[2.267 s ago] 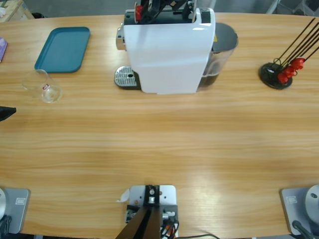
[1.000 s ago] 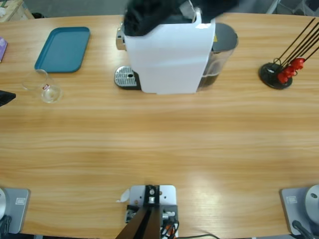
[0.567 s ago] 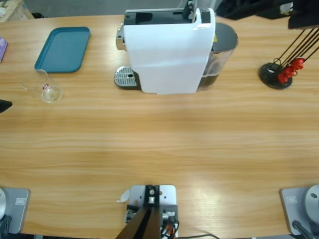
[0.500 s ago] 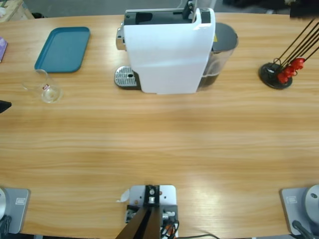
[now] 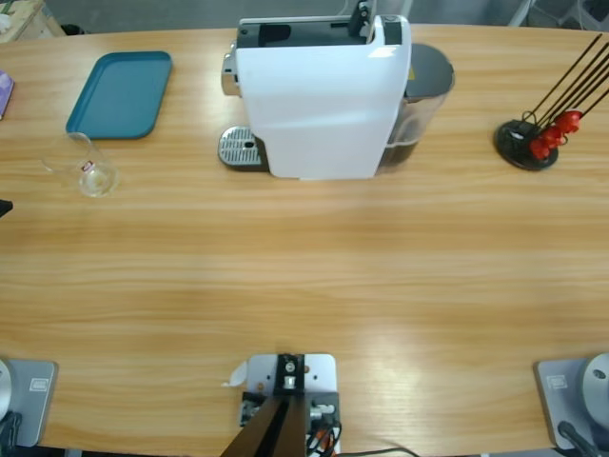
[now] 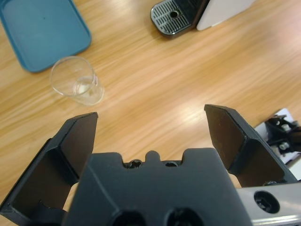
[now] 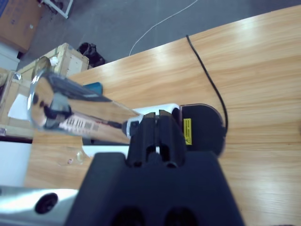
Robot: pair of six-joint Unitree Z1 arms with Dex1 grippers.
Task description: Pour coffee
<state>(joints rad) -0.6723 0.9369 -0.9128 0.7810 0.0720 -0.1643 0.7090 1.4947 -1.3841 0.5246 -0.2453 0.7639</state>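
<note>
Coffee is not something we can make out for sure: the glass on the table is clear with a printed label, and only the tabletop shows through its wall. The right jaws stand nearly together, closed on nothing, with the machine's raised lever behind them. This gripper hangs high above the machine [image 5: 324, 105], whose white body and dark tank [image 7: 200, 125] show beneath it in the right wrist view. A black cable [image 7: 207, 75] runs across the table [image 5: 304, 276] from the tank.

The left gripper [image 6: 150, 117] is spread wide with nothing between its jaws, well to the left of the machine. Ahead of it the only glass [image 6: 77, 87] stands on the table, left of the machine's drip grate [image 6: 174, 19] and just beside the near edge of the blue tray [image 5: 120, 93]. To the right of the machine stands a black rack [image 5: 538, 133] with red capsules on it.
</note>
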